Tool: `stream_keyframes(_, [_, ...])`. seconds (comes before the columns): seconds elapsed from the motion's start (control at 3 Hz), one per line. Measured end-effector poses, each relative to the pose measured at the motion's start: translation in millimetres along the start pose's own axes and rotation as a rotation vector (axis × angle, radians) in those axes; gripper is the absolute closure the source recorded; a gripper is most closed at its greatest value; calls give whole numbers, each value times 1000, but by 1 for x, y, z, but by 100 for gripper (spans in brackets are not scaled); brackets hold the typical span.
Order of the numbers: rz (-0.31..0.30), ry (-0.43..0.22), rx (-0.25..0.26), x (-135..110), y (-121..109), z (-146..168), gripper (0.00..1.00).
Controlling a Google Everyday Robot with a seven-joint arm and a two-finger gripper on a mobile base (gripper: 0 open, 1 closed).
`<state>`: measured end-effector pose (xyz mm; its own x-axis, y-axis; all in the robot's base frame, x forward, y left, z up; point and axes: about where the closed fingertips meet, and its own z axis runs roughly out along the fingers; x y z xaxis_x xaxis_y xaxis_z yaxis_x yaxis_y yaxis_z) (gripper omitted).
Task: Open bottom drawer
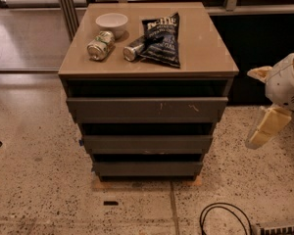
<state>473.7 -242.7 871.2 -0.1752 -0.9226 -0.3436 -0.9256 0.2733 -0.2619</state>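
The bottom drawer [147, 169] is the lowest and smallest-looking of three dark grey handle-less fronts on the cabinet [147, 67]. None of its inner box shows. Above it are the middle drawer front [147, 144] and the wide top drawer front [147, 109], which has pale scratch marks. My gripper [265, 127], cream-coloured on a white arm [286, 84], hangs at the right edge of the view. It is to the right of the cabinet at about the height of the top and middle drawers, apart from them.
On the tan cabinet top lie a white bowl [111, 22], two tipped cans [101, 45] [134, 48] and a black chip bag [161, 38]. A black cable [220, 219] loops on the speckled floor at the front right. A dark wall stands behind on the right.
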Motion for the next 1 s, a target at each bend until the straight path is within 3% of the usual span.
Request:
stream_keyframes(0.33, [9, -99, 8, 23, -1, 44, 0])
stream_keyframes(1.0, [-27, -301, 8, 42, 8, 130, 0])
